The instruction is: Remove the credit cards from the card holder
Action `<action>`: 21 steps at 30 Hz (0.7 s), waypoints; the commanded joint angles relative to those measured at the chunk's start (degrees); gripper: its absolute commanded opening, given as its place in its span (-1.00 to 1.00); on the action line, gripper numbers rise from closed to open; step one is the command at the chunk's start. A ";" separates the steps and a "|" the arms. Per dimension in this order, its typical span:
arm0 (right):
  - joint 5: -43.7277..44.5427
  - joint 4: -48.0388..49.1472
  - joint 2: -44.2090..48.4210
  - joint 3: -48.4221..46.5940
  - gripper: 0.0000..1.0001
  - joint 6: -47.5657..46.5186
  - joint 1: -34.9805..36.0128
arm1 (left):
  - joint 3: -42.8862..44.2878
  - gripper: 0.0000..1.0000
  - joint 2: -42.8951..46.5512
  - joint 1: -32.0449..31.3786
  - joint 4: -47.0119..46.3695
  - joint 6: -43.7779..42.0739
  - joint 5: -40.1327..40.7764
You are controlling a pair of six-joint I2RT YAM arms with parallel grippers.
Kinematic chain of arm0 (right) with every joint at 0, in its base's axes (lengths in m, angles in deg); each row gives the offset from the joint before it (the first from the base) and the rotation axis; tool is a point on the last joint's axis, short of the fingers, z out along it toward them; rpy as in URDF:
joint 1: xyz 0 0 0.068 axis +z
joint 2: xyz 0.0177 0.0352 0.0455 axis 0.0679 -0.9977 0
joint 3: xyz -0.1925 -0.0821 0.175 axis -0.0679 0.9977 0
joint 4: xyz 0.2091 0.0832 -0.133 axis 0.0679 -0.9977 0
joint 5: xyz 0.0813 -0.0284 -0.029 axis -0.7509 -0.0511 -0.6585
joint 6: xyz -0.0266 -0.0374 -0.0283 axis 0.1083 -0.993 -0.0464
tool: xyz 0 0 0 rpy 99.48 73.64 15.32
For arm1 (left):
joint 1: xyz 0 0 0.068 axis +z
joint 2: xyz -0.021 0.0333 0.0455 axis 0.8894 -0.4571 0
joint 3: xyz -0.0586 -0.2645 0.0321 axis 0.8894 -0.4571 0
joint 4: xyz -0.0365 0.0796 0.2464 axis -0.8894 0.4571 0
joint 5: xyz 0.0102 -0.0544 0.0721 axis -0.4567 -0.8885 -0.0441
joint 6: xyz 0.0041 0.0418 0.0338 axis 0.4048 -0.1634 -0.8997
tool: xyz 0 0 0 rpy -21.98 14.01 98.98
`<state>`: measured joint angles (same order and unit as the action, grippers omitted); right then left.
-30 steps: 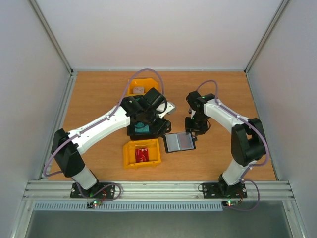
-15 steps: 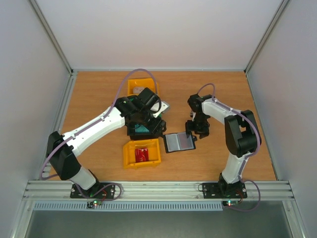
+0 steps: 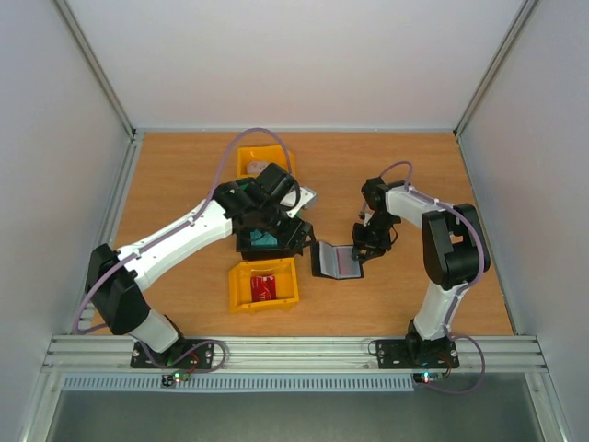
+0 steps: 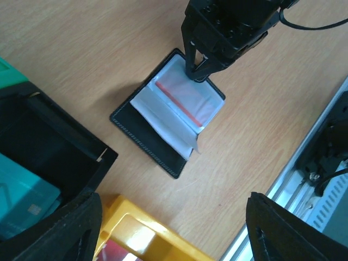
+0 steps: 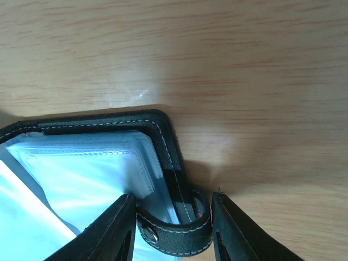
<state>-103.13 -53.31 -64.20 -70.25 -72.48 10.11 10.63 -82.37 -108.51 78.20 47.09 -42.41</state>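
While the right hand (image 5: pixel 173 200) appears clamped on the snap tab (image 5: pixel 175 225) at the middle of one edge of the card holder (image 4: pixel 163 117), the holder lies open on the tabletop (image 3: pixel 414 184), just right of the black bin (image 3: pixel 293 241). Its clear sleeves (image 4: pixel 176 106) are fanned, and one leaf curls upward. A red-edged card (image 4: pixel 182 104) shows through the top sleeve, so by this view at least one card is not yet out.

The left hand (image 4: pixel 174 217) hangs over the black bin with its fingers (image 4: pixel 70 228) spread wide and nothing between them. A teal case (image 4: pixel 24 198) lies inside that bin. A red packet (image 3: pixel 264 288) lies in the yellow bin (image 3: pixel 241 296) nearer the arm bases.

Hazards, as judged:
- The grip is on a narrow tab at mid-edge only, so any pull on a card may drag or pivot the whole holder instead of freeing the card.
- The sleeves look glossy and limp. A finger may pinch sleeve and card together, or the curled leaf may drop back over the card.
- The bin wall stands close to the holder, so a low approach by the left hand could knock the bin.
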 commanded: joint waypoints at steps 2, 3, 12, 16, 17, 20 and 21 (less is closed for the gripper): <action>5.12 -1.37 0.53 2.31 -0.21 -0.45 -1.23 | -3.29 0.52 0.43 0.05 -10.41 7.59 -4.07; 6.25 -1.69 0.91 2.67 -0.24 -0.32 -1.63 | -3.19 0.53 -0.23 -0.06 -11.44 9.05 -4.16; 8.79 -0.62 6.82 8.10 -0.35 0.66 -9.50 | 3.36 0.73 -11.92 -2.13 -13.45 23.04 -4.50; 9.40 -0.33 6.26 8.29 -0.31 -0.80 -10.04 | 7.17 0.98 -16.86 -4.05 -13.51 24.86 -3.88; 9.11 -0.28 6.29 8.25 -0.30 -0.86 -10.04 | 7.45 0.99 -17.78 -4.15 -13.74 26.15 -4.42; 8.50 0.17 6.20 8.36 -0.30 -0.95 -10.11 | 6.90 0.99 -19.94 -5.12 -14.21 27.47 -4.86; 8.37 0.19 6.12 8.41 -0.30 -1.00 -10.05 | 6.58 0.99 -20.33 -5.55 -14.73 27.91 -4.92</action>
<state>-97.91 -54.18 -57.60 -63.04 -72.77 0.29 16.12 -100.75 -112.80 66.46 71.04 -46.41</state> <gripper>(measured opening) 0.350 0.994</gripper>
